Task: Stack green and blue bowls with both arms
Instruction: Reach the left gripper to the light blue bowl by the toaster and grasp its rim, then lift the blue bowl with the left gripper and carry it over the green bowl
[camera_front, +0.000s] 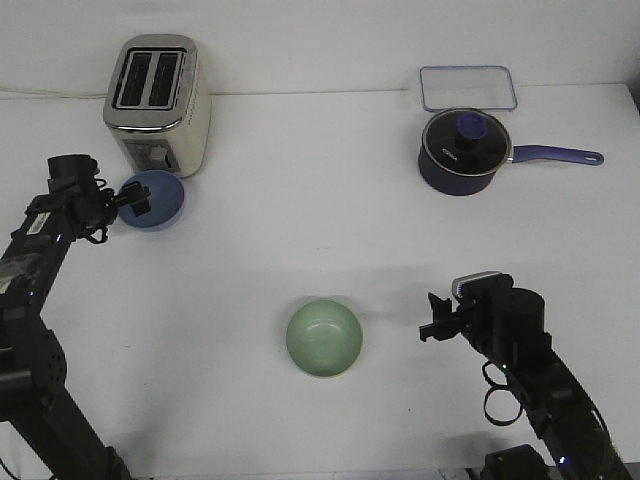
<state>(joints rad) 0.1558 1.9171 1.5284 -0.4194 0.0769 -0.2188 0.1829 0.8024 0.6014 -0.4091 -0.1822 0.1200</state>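
Observation:
The pale green bowl (323, 338) sits upright on the white table, near the front centre. The light blue bowl (160, 200) sits at the left, just in front of the toaster. My left gripper (135, 200) is at the blue bowl's left rim, its fingers spread over the rim, and the bowl rests on the table. My right gripper (432, 325) is open and empty. It points left, a short way to the right of the green bowl and apart from it.
A silver toaster (157, 105) stands at the back left, touching or nearly touching the blue bowl. A dark navy saucepan (462, 152) with a glass lid and a handle pointing right stands at the back right. A clear rectangular container (467, 88) lies behind it.

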